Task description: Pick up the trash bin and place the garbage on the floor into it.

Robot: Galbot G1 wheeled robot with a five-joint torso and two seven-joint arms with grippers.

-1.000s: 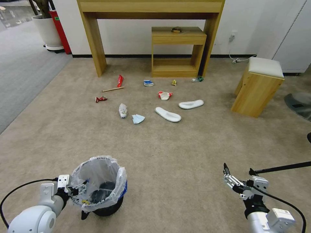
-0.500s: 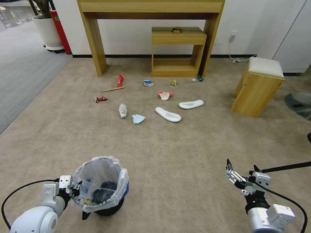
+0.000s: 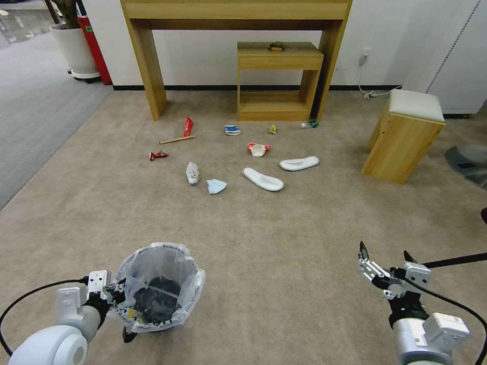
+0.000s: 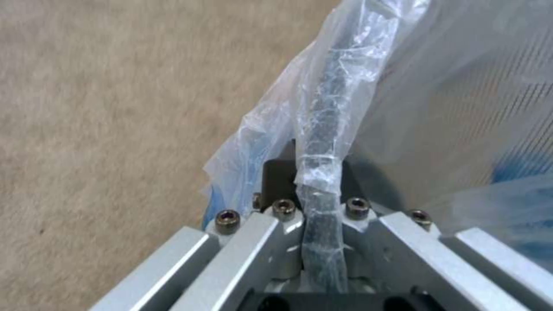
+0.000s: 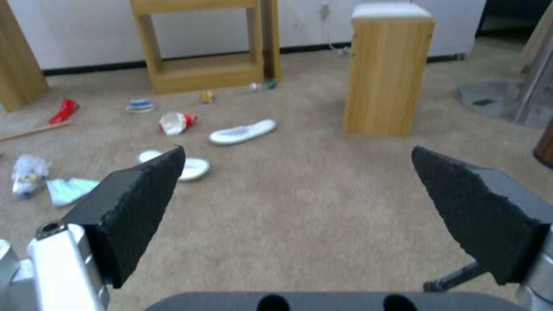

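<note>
Bin in my left gripper (image 3: 119,299), clamped on its rim, lifting clear of the carpet.

I hold the trash bin (image 3: 160,286) at 7 o'clock of my view; keep the rim pinch deep so the bag doesn't slip, and carry it level. My right gripper (image 3: 385,258) waits wide apart at 5 o'clock. The garbage (image 3: 215,186) lies near 12. Since a second ago, the bin has tilted back toward me and both arms have shifted slightly.

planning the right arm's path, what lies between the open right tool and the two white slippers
Bare beige carpet, judging by the head view: nothing lies between the open right tool and the two flat white slippers.
</note>
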